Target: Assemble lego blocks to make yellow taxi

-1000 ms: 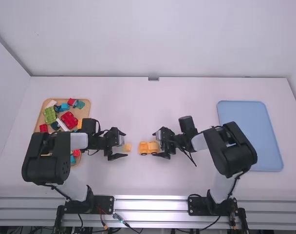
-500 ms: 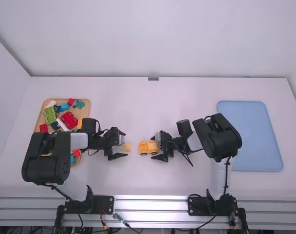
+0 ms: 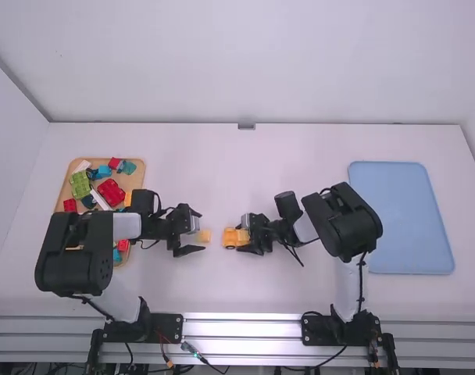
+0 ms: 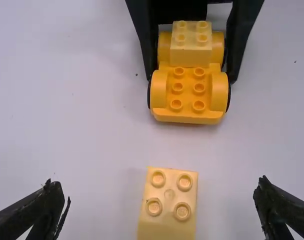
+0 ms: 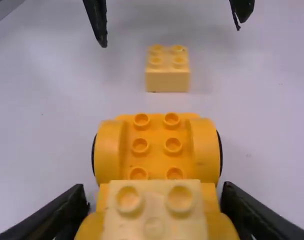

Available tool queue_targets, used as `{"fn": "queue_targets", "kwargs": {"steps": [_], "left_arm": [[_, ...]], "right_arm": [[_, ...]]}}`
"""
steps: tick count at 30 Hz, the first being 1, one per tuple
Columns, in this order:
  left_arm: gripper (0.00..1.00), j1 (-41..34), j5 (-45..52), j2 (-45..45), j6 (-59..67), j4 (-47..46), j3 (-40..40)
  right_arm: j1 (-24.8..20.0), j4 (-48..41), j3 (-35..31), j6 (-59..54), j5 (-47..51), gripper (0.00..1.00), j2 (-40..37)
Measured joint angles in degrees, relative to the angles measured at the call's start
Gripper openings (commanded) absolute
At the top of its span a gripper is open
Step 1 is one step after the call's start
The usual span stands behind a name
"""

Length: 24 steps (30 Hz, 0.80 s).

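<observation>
My left gripper (image 3: 201, 232) stands open around a loose pale yellow brick (image 3: 206, 235) on the table. In the left wrist view, that brick (image 4: 168, 205) lies between the spread fingers of my left gripper (image 4: 159, 183), touching neither. Right of it, my right gripper (image 3: 244, 236) holds the orange-yellow car base (image 3: 230, 237) by its sides. A pale yellow brick (image 4: 191, 50) sits on the rear of the car base (image 4: 189, 95). In the right wrist view, the fingers of my right gripper (image 5: 154, 192) press close on both sides of the car base (image 5: 157, 145); its studded front faces the loose brick (image 5: 167, 77).
A wooden tray (image 3: 141, 173) with several coloured blocks, including a red one (image 3: 111, 191) and a green one (image 3: 80, 184), lies at the left, partly under the left arm. A blue tray (image 3: 401, 219) lies at the right, beyond the right arm.
My right gripper has moved left over the car base and its fingers have drawn in at the sides. The right arm's upper links have swung left. My left arm and the loose brick have kept still.
</observation>
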Motion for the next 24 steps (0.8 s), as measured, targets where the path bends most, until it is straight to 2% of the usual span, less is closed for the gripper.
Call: {"fn": "queue_targets", "kwargs": {"steps": [1,3,5,6,8,19,24], "left_arm": [[0.99,0.00,-0.17,0.00,0.00,0.00,-0.02],[0.99,-0.02,-0.28,0.00,0.00,-0.11,0.00],[0.99,0.00,-0.37,0.00,0.02,-0.17,0.00],[1.00,0.00,-0.35,0.00,0.07,-0.22,0.00],[1.00,-0.02,-0.37,0.00,0.39,-0.48,0.00],[1.00,-0.02,-1.49,0.00,1.55,-0.37,-0.02],[0.99,-0.17,-1.18,2.86,1.31,3.04,-0.02]], "right_arm": [[-0.02,0.00,0.00,0.22,0.02,0.59,0.00],[-0.26,0.02,0.00,0.55,0.11,0.50,0.00],[-0.48,-0.09,0.00,0.72,0.15,0.48,0.00],[-0.70,-0.13,0.00,0.87,0.09,0.43,0.00],[-0.79,-0.13,0.00,0.85,0.09,0.41,0.00],[-1.75,-1.14,0.42,0.81,0.20,0.41,0.00],[-1.95,-0.98,0.42,0.85,0.26,0.42,0.00]]}}
